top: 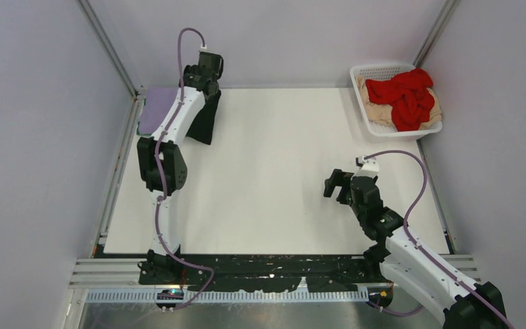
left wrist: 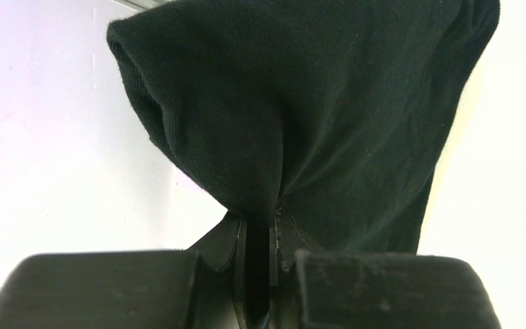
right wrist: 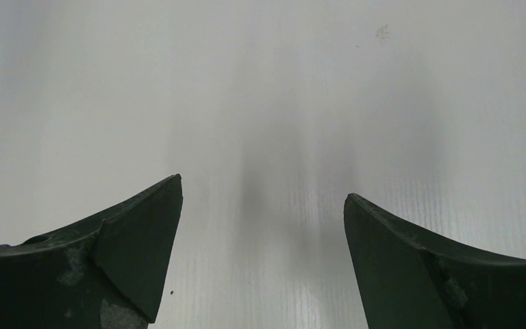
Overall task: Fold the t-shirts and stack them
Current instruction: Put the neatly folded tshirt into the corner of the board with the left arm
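- Left gripper: fingers drawn together to a thin slit, pinching a fold of the black soft-fabric t-shirt, which hangs from them over the far left corner of the table
- Right gripper: fingers spread wide with nothing between them, poised over bare surface right of the table's centre
- Lavender folded t-shirt: flat in the far left corner, just beside the black one, partly covered by the left arm
- Red crumpled t-shirt: heaped on the beige t-shirt inside the white plastic lattice basket, far right corner
- Surface: white matt tabletop, a few faint specks in the right wrist view
- Room: pale grey walls on three sides, metal corner posts
- Obscured: beige shirt mostly under the red; whether the black hem touches the tabletop cannot be told; right arm base cut off at the lower right of the top view
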